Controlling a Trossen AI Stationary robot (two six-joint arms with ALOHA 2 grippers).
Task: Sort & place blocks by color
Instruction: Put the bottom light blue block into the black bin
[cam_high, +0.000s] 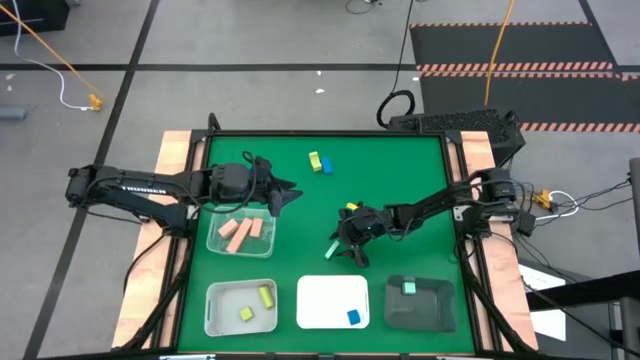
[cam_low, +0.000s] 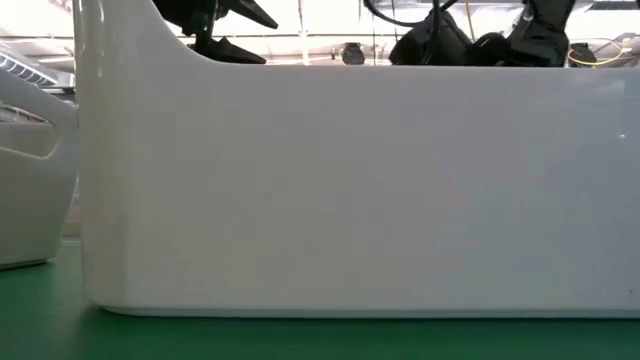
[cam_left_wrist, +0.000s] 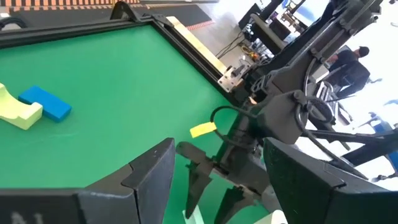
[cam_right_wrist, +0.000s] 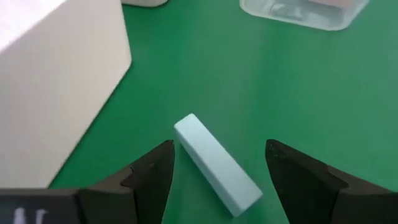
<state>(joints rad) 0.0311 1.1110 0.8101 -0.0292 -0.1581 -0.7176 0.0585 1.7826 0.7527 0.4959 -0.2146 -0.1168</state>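
Blocks are seen from above spread over the green counter (cam_high: 400, 180) and its trays. Three salmon-pink blocks (cam_high: 241, 233) lie in the clear tray (cam_high: 215, 240), two yellow-green blocks (cam_high: 257, 303) in the pale tray (cam_high: 213, 312), one blue block (cam_high: 353, 317) in the white tray (cam_high: 320, 300), and one mint block (cam_high: 408, 288) in the dark tray (cam_high: 432, 310). A yellow-green block and a blue block (cam_high: 320, 162) sit touching, well apart from the trays. The left tool (cam_high: 280, 195) is held just beside the clear tray, its fingers spread and empty. The right tool (cam_high: 347, 250) is set low near the counter's middle, with a pale mint bar (cam_high: 332, 249) between its tips.

At counter height, the picture is filled by the white tray's wall (cam_low: 340, 190); only dark arm parts are seen above its rim.

From the left wrist, the left tool's fingers (cam_left_wrist: 152, 177) are seen parted with nothing between them. The touching yellow-green and blue pair (cam_left_wrist: 34, 106) lies on the counter, and the right arm (cam_left_wrist: 280, 112) is seen farther off.

From the right wrist, the right tool's fingers (cam_right_wrist: 152, 171) are seen standing wide on either side of the mint bar (cam_right_wrist: 216, 164), which lies flat on the counter at a slant. A gap is visible on each side, so the bar is not clamped. The white tray's wall (cam_right_wrist: 56, 81) stands nearby.
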